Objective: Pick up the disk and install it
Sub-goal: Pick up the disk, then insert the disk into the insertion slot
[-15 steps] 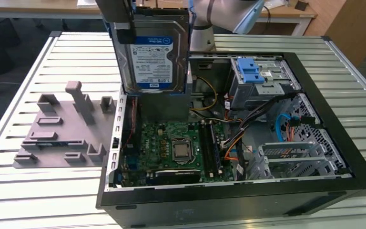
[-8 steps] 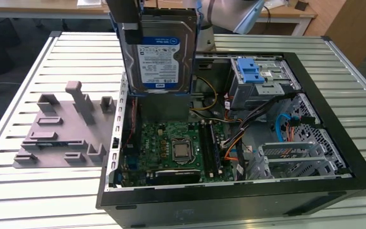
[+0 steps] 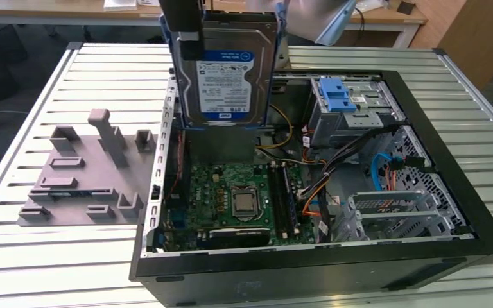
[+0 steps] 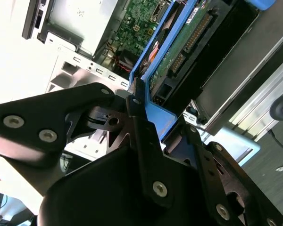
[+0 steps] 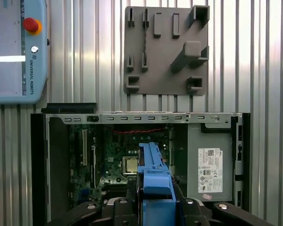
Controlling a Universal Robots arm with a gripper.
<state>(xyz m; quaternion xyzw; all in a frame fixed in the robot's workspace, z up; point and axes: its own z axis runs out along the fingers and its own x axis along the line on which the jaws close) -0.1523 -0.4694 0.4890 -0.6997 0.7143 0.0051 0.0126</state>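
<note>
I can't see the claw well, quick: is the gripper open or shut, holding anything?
Gripper: closed on the flat silver-metal disk with blue plastic rails, held over the open black computer case.

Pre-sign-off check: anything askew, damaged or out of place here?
Nothing stands out. The gripper clamps the flat silver-metal hard drive with blue plastic rails on edge above the open black computer case, not yet in a bay. The grey fixture plate lies flat on the slatted metal table.

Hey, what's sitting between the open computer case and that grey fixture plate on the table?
Nothing: in the first wrist view, bare table slats run between the computer case and the grey fixture plate.
</note>
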